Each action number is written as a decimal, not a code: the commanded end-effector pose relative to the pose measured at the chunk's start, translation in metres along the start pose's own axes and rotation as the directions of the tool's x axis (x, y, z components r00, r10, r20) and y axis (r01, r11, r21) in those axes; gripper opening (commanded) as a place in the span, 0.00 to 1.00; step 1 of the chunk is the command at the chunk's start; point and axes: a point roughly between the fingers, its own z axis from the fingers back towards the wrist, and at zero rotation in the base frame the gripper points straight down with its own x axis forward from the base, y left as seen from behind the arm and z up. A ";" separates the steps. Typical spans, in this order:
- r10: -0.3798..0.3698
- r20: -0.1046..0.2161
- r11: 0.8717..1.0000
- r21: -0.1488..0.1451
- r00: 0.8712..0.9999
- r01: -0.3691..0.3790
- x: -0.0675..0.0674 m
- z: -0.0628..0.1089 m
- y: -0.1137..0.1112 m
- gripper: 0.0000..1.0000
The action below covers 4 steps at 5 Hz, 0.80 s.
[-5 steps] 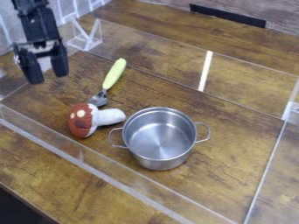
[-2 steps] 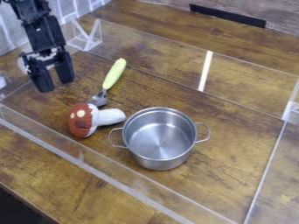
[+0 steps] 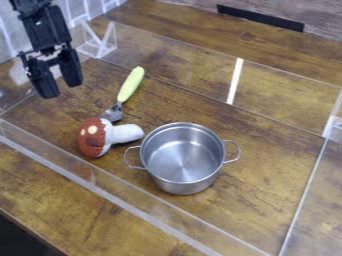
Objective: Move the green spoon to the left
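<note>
The green spoon (image 3: 128, 87) lies on the wooden table, its yellow-green handle pointing away and its small metal bowl near the mushroom's cap. My gripper (image 3: 50, 80) hangs to the left of the spoon, a short way off, fingers pointing down. It is open and holds nothing.
A toy mushroom (image 3: 102, 135) with a red cap lies just in front of the spoon. A steel pot (image 3: 185, 157) stands to its right. Low clear walls (image 3: 237, 80) fence the work area. A clear plastic bracket (image 3: 96, 42) stands at the back left.
The gripper dipped slightly right and down toward the table, then came back up and left to about where it was. Spoon, mushroom and pot have not moved.
</note>
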 end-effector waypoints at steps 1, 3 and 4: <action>-0.030 -0.046 0.992 0.120 0.998 0.036 0.013 0.031 -0.010 1.00; -0.028 -0.063 0.989 0.146 0.998 0.036 0.019 0.040 0.011 1.00; -0.028 -0.068 0.988 0.149 0.997 0.038 0.021 0.039 0.022 1.00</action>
